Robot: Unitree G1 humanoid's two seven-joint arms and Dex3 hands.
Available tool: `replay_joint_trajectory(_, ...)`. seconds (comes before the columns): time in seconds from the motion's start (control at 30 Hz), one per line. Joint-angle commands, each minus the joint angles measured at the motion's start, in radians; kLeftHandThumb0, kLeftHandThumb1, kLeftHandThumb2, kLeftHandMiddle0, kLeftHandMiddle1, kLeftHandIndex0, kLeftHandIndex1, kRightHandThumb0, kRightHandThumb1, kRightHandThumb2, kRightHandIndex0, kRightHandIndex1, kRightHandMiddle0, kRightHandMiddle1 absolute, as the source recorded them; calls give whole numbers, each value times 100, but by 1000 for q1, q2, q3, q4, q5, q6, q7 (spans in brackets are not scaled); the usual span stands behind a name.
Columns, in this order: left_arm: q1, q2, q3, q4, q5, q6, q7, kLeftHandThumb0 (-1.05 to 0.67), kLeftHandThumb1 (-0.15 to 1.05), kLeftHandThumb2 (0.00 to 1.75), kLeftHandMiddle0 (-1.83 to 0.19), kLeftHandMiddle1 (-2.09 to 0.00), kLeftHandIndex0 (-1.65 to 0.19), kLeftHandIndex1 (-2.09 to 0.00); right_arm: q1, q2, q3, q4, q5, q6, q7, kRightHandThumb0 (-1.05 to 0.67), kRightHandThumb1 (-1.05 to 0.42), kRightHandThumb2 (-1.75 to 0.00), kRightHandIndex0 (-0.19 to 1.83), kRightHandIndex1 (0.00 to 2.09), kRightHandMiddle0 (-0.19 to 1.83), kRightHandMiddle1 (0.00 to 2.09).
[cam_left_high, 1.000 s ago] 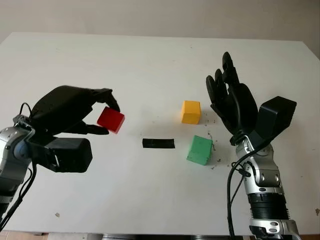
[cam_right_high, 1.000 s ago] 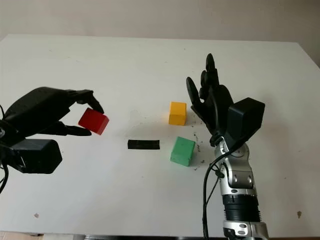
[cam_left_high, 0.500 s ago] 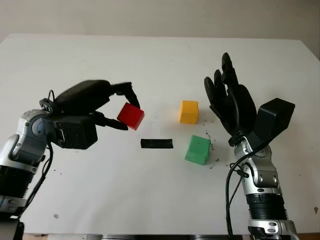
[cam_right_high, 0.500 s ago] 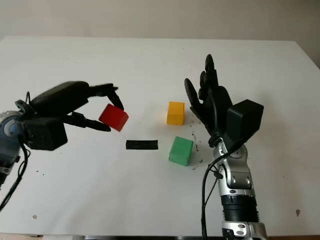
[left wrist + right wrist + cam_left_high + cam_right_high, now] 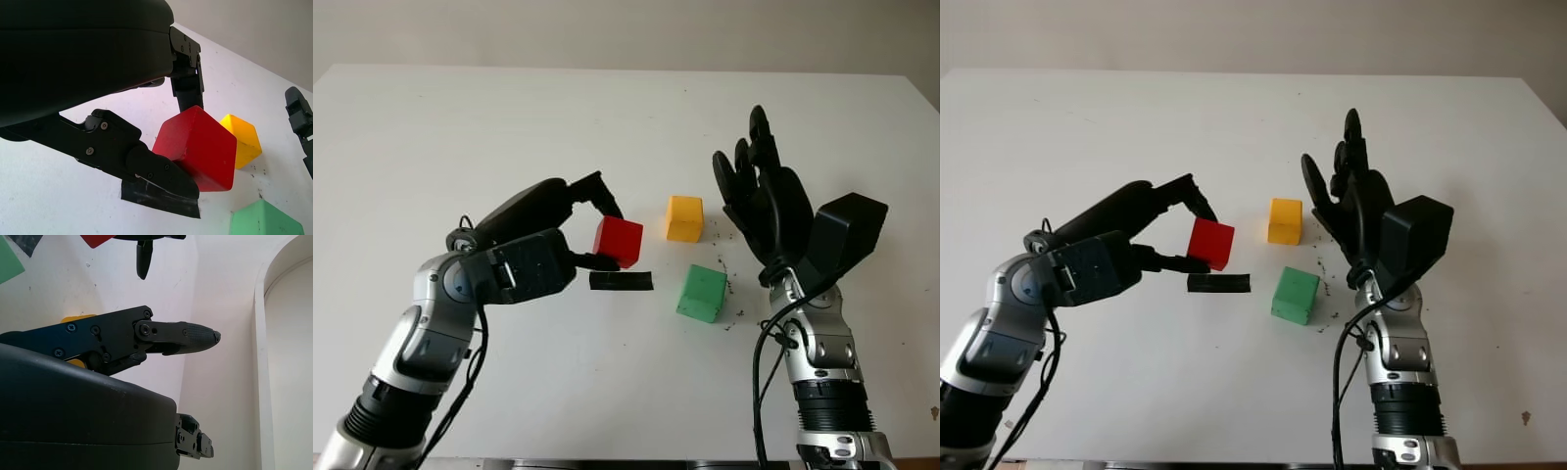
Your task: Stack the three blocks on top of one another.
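The left hand (image 5: 570,227) pinches the red block (image 5: 618,241) between its fingers (image 5: 186,88): one fingertip presses the block's far upper face and another (image 5: 161,172) clamps it from the near, lower side. The block hangs tilted, clear of the table (image 5: 460,127), over the far edge of a strip of black tape (image 5: 622,281) that lies flat on the surface just below the lower finger.

Beyond the fingertips, toward the right hand, sits the yellow block (image 5: 685,218), apart from the red one with a narrow band of bare table between them. The green block (image 5: 703,293) sits nearer the robot than the yellow one, just past the end of the tape, also apart from everything else. Both rest on the table, neither stacked.

The right hand (image 5: 762,196) is open and raised, fingers (image 5: 181,336) pointing up and away, just beside the yellow and green blocks on their outer side and touching neither. Between the two hands there is little room beyond the blocks themselves; the far half of the table and the near strip toward the robot lie open, and the table's far edge meets a pale wall.

The left hand's lower finger hides the red block's near lower corner in the head views. In the left wrist view the green block is cut off by the picture's edge, and the red block hides part of the yellow one. Small dark specks dot the table around the green block; what they are cannot be made out.
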Motion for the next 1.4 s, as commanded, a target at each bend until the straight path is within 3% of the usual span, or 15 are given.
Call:
replay_joint_trajectory(0.0,12,-9,-8,-46,12,23,5,-41,104,6,-20,-3,-21,-178,-8,0,3,-8,-3,-10,-1,-60,-105,-36,-19,0,-19,0)
replay_joint_trajectory(0.3,47,-11,-33,-108,58,110,-6,-41,105,7,-20,-4,-24,-178,-16,8,8,-3,-2,-6,-11,-60,-105,-36,-19,0,-19,0)
replay_joint_trajectory(0.7,80,-59,-59,-26,93,84,80,-44,105,11,-19,-4,-18,-185,-17,3,10,-7,-9,-11,-13,-60,-105,-36,-19,0,-19,0)
replay_joint_trajectory(0.97,77,-93,-69,73,93,50,139,-45,105,12,-18,-4,-18,-178,-12,1,7,-7,-1,-15,-4,-59,-105,-37,-19,0,-19,0)
replay_joint_trajectory(1.37,67,-92,-84,126,78,62,95,-45,105,12,-16,-4,-20,-168,-4,-3,-6,-18,6,-10,7,-59,-105,-36,-19,0,-19,0)
